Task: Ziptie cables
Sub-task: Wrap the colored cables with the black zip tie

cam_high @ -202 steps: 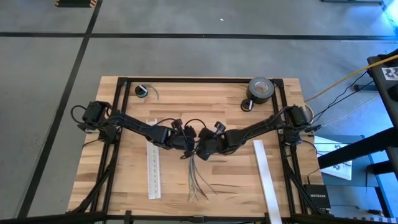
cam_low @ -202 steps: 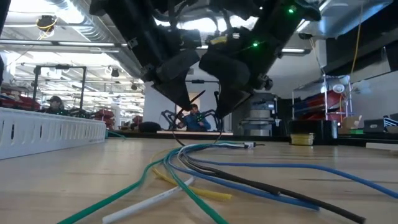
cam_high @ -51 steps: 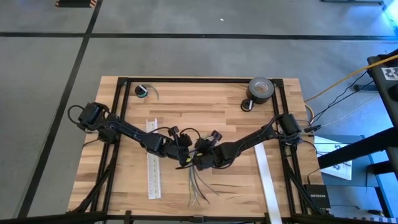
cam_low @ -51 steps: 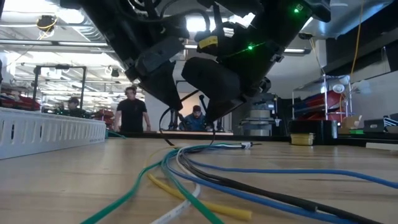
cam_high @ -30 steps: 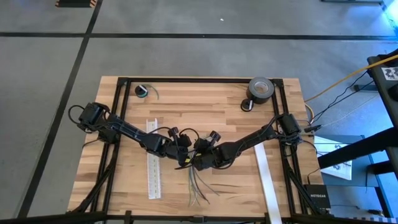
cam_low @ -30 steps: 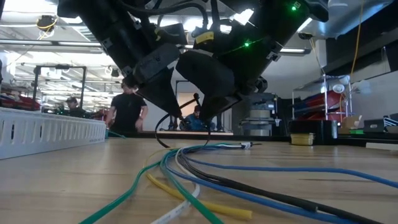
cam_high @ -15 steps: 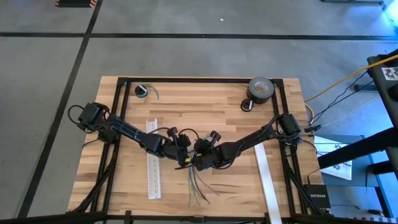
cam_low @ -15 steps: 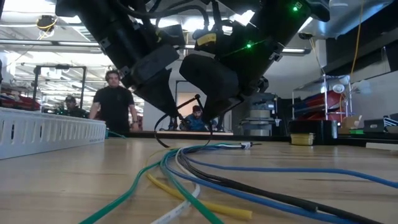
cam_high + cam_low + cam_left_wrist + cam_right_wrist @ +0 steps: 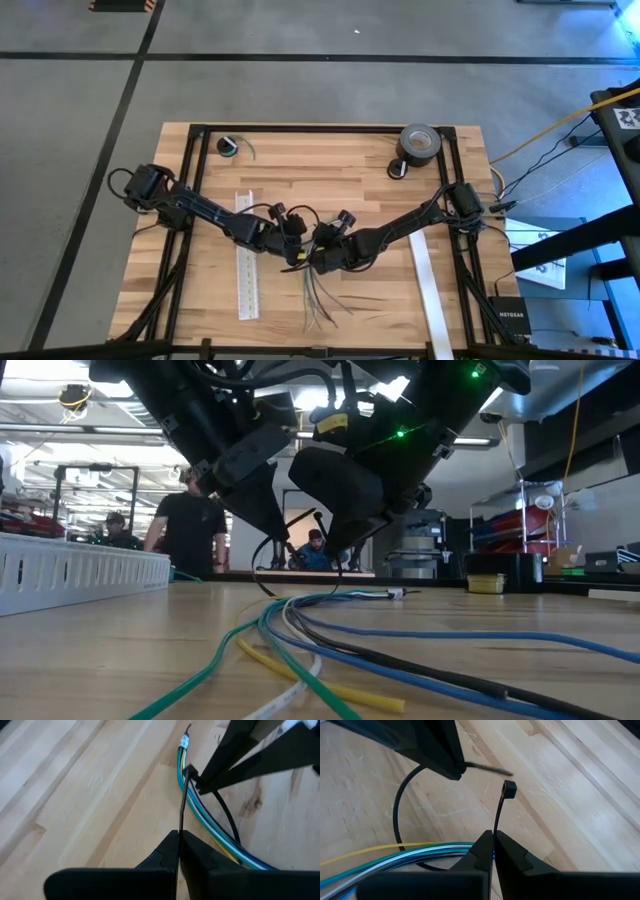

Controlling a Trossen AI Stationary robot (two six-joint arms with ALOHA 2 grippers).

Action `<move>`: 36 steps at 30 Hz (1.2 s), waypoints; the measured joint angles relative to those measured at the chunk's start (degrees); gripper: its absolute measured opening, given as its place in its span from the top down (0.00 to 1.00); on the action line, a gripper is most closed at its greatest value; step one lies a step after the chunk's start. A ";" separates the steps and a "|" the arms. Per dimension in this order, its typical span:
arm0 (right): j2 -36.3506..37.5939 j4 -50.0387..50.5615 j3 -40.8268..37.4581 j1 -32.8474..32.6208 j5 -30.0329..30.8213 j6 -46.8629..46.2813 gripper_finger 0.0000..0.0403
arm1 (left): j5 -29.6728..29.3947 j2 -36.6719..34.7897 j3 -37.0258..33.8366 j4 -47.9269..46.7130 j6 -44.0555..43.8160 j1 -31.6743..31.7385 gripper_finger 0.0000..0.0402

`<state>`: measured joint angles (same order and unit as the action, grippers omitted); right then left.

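Observation:
The cables [image 9: 318, 295] lie on the wooden table, bunched at their far end [image 9: 184, 742] and fanning out toward the near edge [image 9: 300, 650]. A thin black ziptie [image 9: 396, 810] loops under the bunched part. Its small square head [image 9: 509, 789] stands free in the air. My left gripper [image 9: 297, 262] and my right gripper [image 9: 312, 264] meet tip to tip just above the bundle, each shut on the ziptie. The pointed tail tip [image 9: 492, 769] ends close beside the head; I cannot tell whether it is inside it. My left gripper pinches the ziptie's tail end [image 9: 180, 822] between its two fingers, slanting down from the table's left. The tail sticks out beyond the fingertips toward the head. The strip behind curves down in a slack loop. My right gripper pinches the strip a short way below the head [image 9: 496, 827] between its two fingers, slanting down from the table's right. The head end stands out past the fingertips, clear of the table. The loop [image 9: 420, 865] runs from the fingers under the cables.
Two long white strips, the left one slotted, lie either side of the cables. A tape roll [image 9: 419, 143] and a small coil [image 9: 229, 147] sit near the far edge. People [image 9: 195, 530] stand in the room beyond the table.

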<state>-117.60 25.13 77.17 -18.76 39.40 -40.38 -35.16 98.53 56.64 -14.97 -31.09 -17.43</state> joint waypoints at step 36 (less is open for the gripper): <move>0.00 -0.17 0.00 0.00 0.00 0.15 1.00 | 0.26 0.47 -1.77 1.68 -0.42 0.61 1.00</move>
<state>-117.60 24.96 77.17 -18.76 39.40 -40.23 -34.89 99.00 54.87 -13.28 -31.51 -16.82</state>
